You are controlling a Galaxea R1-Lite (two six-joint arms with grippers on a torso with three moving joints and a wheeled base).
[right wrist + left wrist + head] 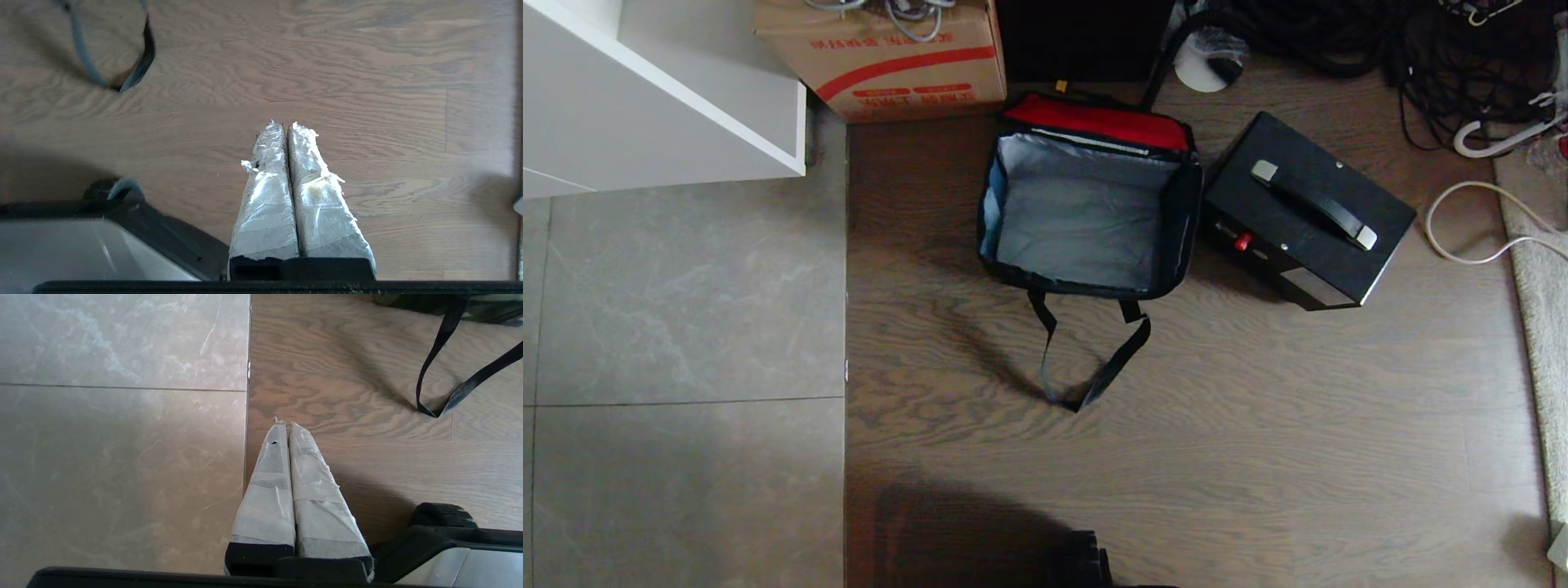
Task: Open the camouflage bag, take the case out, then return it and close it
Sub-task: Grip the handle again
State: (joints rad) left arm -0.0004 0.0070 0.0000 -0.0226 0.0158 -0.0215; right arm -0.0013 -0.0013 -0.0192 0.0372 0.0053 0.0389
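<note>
Camouflage bag (1086, 204) sits on the wooden floor (1217, 425) in the upper centre of the head view, its mouth open, grey lining bare and empty, black strap (1086, 359) trailing toward the lower frame, while the black case (1307, 212) lies just beside it to the right. Both arms are parked outside the head view: left end effector (284, 426) and right end effector (282, 126) each clenched on nothing above the floor. Returning the case looks next; grip its handle (1313, 204), lift it level and lower it squarely into the opening.
</note>
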